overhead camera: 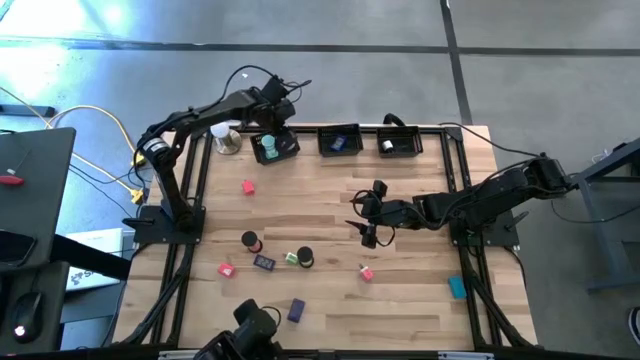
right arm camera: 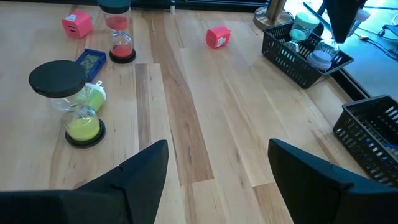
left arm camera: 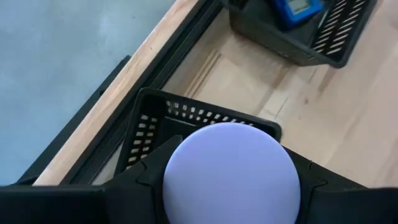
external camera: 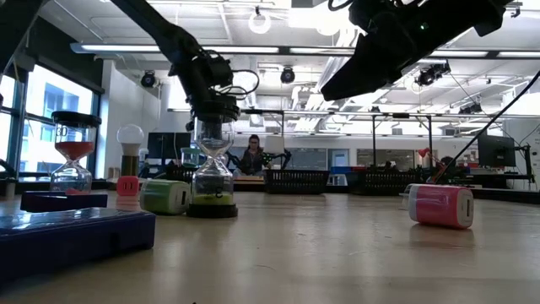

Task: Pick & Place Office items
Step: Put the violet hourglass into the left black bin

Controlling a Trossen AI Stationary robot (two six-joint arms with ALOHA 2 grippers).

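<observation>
My left gripper (left arm camera: 231,205) is shut on a lilac cylinder (left arm camera: 231,171) over the far-left black tray (overhead camera: 275,145). The right wrist view shows a teal cylinder (right arm camera: 305,26) standing in that tray. My right gripper (overhead camera: 368,215) hangs open over the middle of the table with nothing between its fingers. On the wood in front of it lie loose items: a pink block (overhead camera: 247,186), a blue block (overhead camera: 264,262), a green roll (overhead camera: 291,257), another pink block (overhead camera: 366,272), a teal block (overhead camera: 457,287) and a purple block (overhead camera: 296,311). My left gripper pinches the lilac cylinder by its round side (left arm camera: 174,183), one finger on either side. The fingers slant down from above. The cylinder's flat end (left arm camera: 231,162) faces back toward the wrist. It hangs over the inside of the tray; whether its lower end touches anything is hidden.
Two more black trays (overhead camera: 339,140) (overhead camera: 400,142) stand along the far edge, the middle one holding a blue item. A white ball on a metal base (overhead camera: 228,138) stands left of the trays. A red hourglass (overhead camera: 250,241) and a green hourglass (overhead camera: 303,258) stand upright near the front left.
</observation>
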